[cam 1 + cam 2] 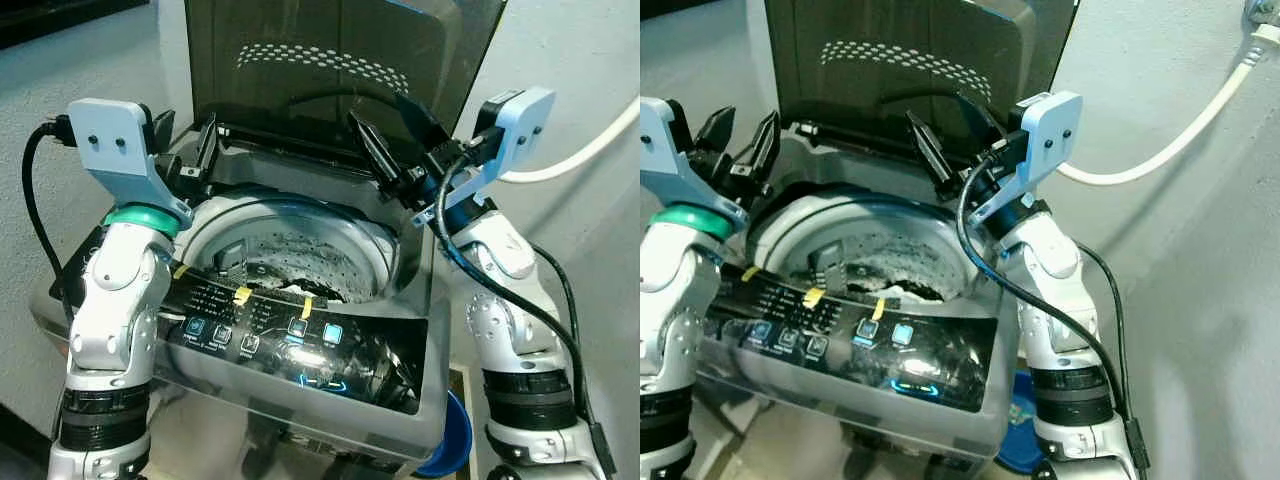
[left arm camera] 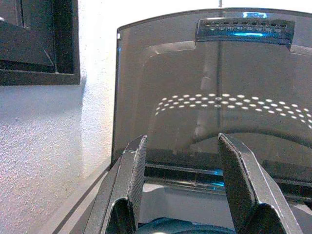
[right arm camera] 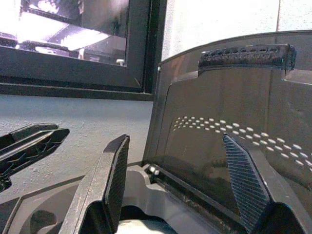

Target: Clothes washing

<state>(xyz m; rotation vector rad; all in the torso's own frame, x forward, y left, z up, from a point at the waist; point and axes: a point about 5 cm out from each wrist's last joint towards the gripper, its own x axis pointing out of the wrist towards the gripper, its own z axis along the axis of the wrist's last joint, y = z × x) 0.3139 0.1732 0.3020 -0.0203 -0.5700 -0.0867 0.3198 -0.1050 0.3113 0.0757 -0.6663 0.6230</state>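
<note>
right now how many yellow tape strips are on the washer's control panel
3: a left strip at the panel's left end, a middle strip nearer the centre, and a right strip just past it. Others may be hidden.

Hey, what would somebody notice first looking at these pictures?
A top-loading washing machine stands right before the robot, its dark lid raised upright at the back and the drum showing some laundry inside. Both grippers, left and right, hover in front of the back rim with jaws open, holding nothing.
</note>
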